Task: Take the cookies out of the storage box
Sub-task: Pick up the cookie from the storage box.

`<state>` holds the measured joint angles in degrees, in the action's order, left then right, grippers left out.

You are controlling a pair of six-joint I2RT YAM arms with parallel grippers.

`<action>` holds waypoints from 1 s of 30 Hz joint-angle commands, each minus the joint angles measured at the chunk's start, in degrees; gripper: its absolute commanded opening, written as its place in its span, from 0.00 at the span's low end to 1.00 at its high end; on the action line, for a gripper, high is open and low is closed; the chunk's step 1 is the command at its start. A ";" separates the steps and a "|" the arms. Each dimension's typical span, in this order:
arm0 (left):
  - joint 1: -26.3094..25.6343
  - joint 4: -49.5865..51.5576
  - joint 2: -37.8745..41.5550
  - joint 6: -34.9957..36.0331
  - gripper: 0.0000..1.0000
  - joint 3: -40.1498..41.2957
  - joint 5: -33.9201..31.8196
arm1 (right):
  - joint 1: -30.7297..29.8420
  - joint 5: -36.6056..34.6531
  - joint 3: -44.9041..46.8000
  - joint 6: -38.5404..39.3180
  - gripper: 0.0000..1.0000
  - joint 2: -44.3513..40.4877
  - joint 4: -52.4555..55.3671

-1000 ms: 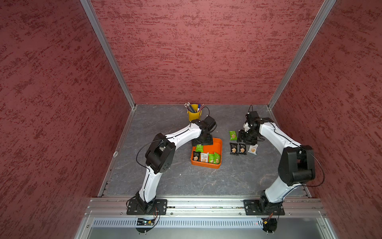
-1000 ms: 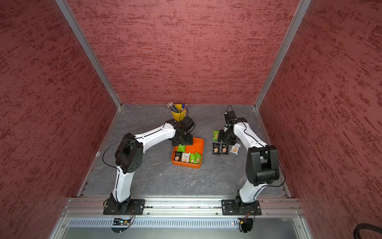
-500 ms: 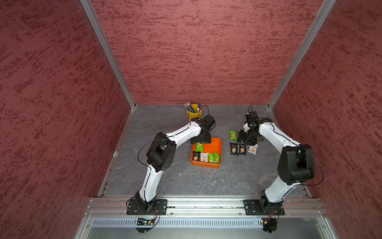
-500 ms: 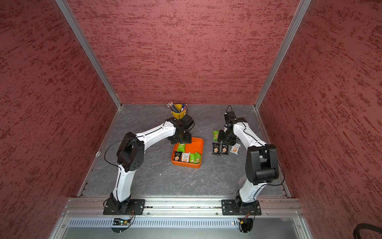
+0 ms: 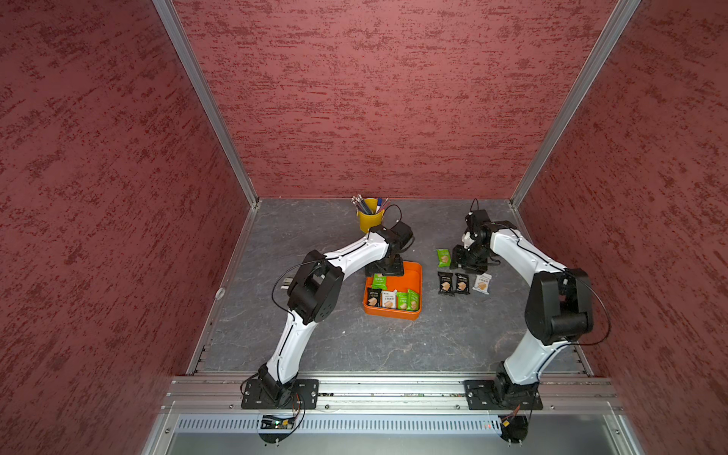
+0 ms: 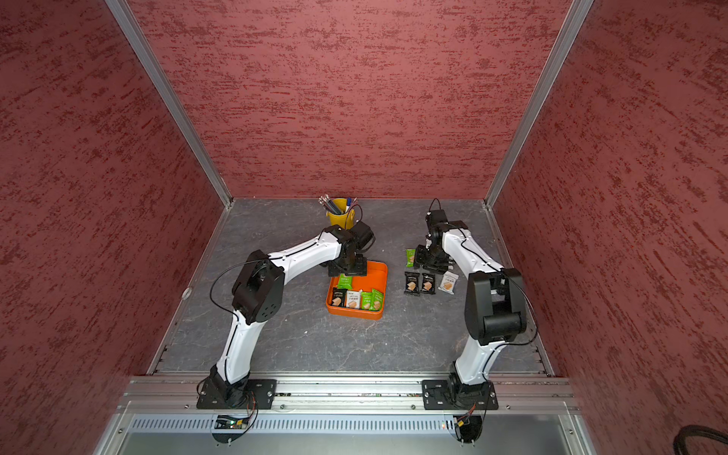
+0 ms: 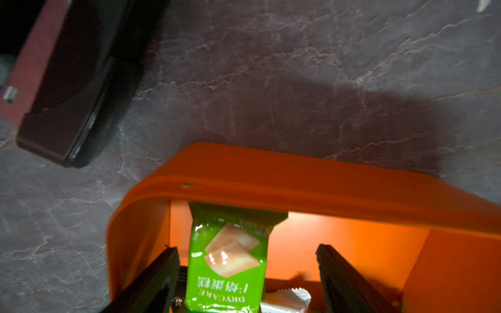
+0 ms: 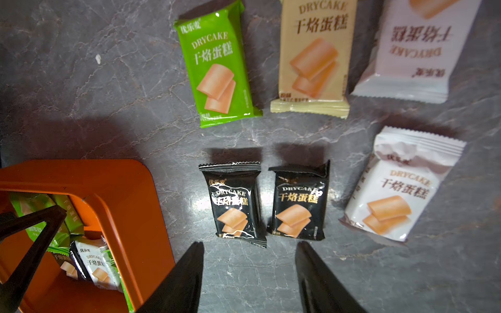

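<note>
The orange storage box (image 5: 416, 275) (image 6: 381, 275) holds several cookies: a green packet (image 5: 379, 281) (image 7: 227, 265) at the far left, and a row of black, white and green packets (image 5: 394, 299) along the near wall. My left gripper (image 5: 384, 270) (image 7: 248, 252) is down in the box and open. The green packet lies between its fingers (image 7: 162, 271), close to one finger and apart from the other. More cookies lie on the table right of the box: a green one (image 8: 217, 67), two black ones (image 8: 233, 206), and tan and white ones. My right gripper (image 5: 465, 262) (image 8: 250, 244) hangs open over bare table beside the black packets.
A yellow pen bucket (image 5: 370, 220) stands behind the left wrist. A dark flat object (image 7: 73, 89) lies on the table just beyond the box's corner. Red walls enclose the grey table (image 5: 315, 346) on three sides.
My left gripper has shifted slightly over the box's far left corner, and its jaws have narrowed a little. The right arm has moved slightly.
</note>
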<state>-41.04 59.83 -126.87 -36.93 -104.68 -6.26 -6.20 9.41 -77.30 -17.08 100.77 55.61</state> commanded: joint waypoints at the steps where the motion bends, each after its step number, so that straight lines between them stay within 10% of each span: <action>1: 0.34 0.38 -1.01 0.93 0.82 -0.97 0.46 | 0.69 -0.40 -1.43 0.48 0.58 0.52 -0.23; 16: 0.61 -0.18 -1.09 2.81 0.46 -1.13 1.52 | 0.92 -0.27 -2.98 0.60 0.58 1.00 0.55; 30: 0.61 -1.05 3.90 3.00 0.45 0.11 2.95 | 0.92 6.06 -3.23 -2.96 0.58 0.66 -0.95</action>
<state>-40.71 59.68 -126.56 -34.63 -104.68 -4.25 -5.67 11.75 -79.33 -18.20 101.30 55.68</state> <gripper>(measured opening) 0.453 0.579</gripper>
